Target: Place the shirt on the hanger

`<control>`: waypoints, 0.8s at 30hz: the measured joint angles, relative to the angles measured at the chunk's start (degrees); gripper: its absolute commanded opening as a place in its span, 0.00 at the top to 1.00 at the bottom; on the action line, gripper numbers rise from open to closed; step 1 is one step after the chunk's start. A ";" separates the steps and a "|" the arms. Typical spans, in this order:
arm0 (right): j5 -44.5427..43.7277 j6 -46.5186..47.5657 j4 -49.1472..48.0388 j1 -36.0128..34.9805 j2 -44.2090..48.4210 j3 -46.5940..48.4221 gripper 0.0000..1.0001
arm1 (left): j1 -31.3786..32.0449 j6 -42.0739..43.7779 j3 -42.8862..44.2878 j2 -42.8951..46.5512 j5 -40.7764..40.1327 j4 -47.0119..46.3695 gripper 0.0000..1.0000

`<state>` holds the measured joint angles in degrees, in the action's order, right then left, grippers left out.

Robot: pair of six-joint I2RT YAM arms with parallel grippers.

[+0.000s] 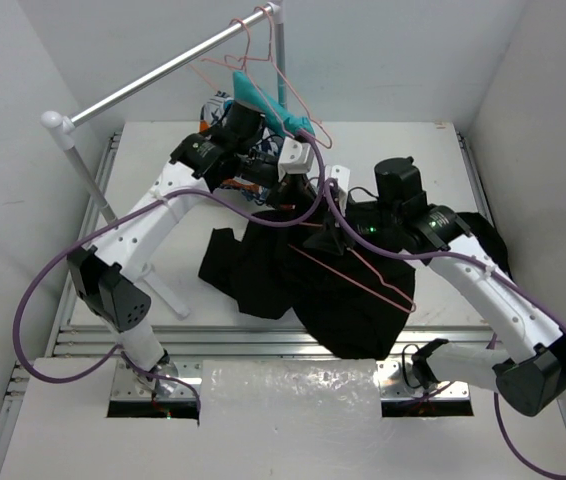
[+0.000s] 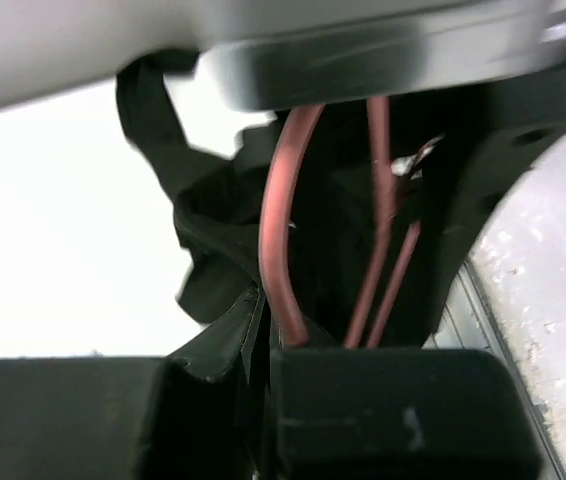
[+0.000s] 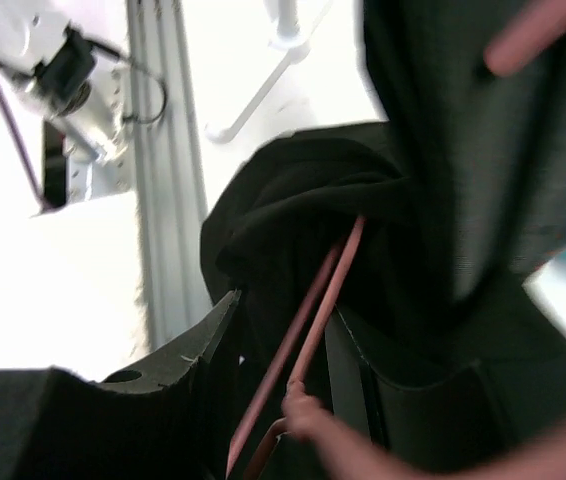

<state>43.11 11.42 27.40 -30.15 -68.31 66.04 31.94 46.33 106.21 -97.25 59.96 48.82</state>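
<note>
The black shirt [image 1: 263, 270] hangs bunched between both grippers and spreads onto the white table. A pink wire hanger [image 1: 383, 285] lies partly inside it, one corner sticking out to the right. My left gripper [image 1: 303, 165] holds the shirt's upper edge; in the left wrist view the jaws [image 2: 253, 400] pinch black fabric [image 2: 213, 260], with the hanger wire [image 2: 281, 230] just beyond. My right gripper [image 1: 335, 238] holds the hanger from the right; in the right wrist view its jaws [image 3: 283, 400] stand round the twin wires [image 3: 318, 310] and shirt fabric [image 3: 293, 200].
A metal rail [image 1: 163, 75] on a stand crosses the back left, with spare pink hangers [image 1: 263, 50] and a teal garment [image 1: 263, 100] on it. A patterned garment [image 1: 235, 185] lies under the left arm. A metal rail runs along the front edge.
</note>
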 measured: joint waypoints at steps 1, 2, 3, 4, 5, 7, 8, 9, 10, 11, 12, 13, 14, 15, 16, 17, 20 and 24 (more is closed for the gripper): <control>-0.02 -0.48 -1.53 0.04 0.04 -0.33 1.00 | 0.09 0.00 0.70 0.00 0.79 0.42 1.00; -0.07 -1.05 -3.65 0.07 0.17 -0.94 1.00 | 0.20 -0.11 1.46 0.00 1.29 0.72 1.00; -0.11 -1.55 -5.86 0.09 0.42 -1.75 1.00 | 0.31 -0.31 1.92 0.00 1.51 0.72 1.00; -0.52 -2.05 -7.98 0.09 0.83 -2.78 1.00 | 0.52 -0.74 2.32 0.00 1.86 0.63 1.00; -0.63 -2.56 -9.60 0.07 1.27 -3.89 1.00 | 0.76 -1.22 2.45 0.00 1.57 0.59 1.00; -1.66 -3.19 -12.13 0.07 2.54 -6.36 1.00 | 1.11 -2.27 2.34 0.00 1.51 0.72 1.00; -2.58 -3.50 -13.62 0.07 3.21 -7.74 1.00 | 1.27 -2.97 1.68 0.07 1.62 0.50 1.00; -3.54 -3.54 -15.21 0.04 3.91 -9.51 1.00 | 1.44 -3.61 0.50 0.44 1.70 0.24 1.00; -4.28 -3.54 -16.39 -0.07 4.50 -11.26 1.00 | 1.70 -4.09 -0.85 0.70 1.60 0.02 1.00; -5.27 -3.61 -17.79 -0.17 5.16 -13.31 1.00 | 1.97 -4.63 -3.28 1.33 1.55 -0.85 0.99; -6.16 -3.63 -19.34 -0.24 5.79 -15.87 1.00 | 2.23 -5.20 -5.27 1.86 1.49 -1.07 0.87; -6.86 -3.76 -20.87 -0.26 6.19 -18.18 1.00 | 2.64 -6.05 -7.52 2.34 1.14 -1.46 0.80; -7.43 -3.96 -22.40 -0.26 6.34 -20.55 1.00 | 3.21 -7.37 -9.31 2.58 0.90 -1.75 0.68; -7.98 -4.24 -23.96 -0.26 6.21 -22.75 1.00 | 3.89 -8.70 -10.62 2.60 0.50 -2.34 0.65; -8.26 -4.44 -25.27 -0.26 6.01 -24.48 1.00 | 4.44 -9.42 -11.19 2.60 0.02 -2.69 0.58; -8.44 -4.70 -26.88 -0.26 5.77 -26.05 1.00 | 4.87 -10.19 -11.54 2.60 -0.44 -2.91 0.49; -8.70 -5.70 -30.93 -0.31 3.87 -29.38 1.00 | 5.29 -11.45 -11.58 2.91 -2.32 -3.76 0.40; -9.22 -6.23 -33.81 -0.31 1.99 -32.39 1.00 | 5.25 -11.67 -11.58 3.91 -5.42 -4.22 0.33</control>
<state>33.89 5.19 -6.42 -30.46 -66.32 33.65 37.19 34.65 94.63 -93.34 54.54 44.60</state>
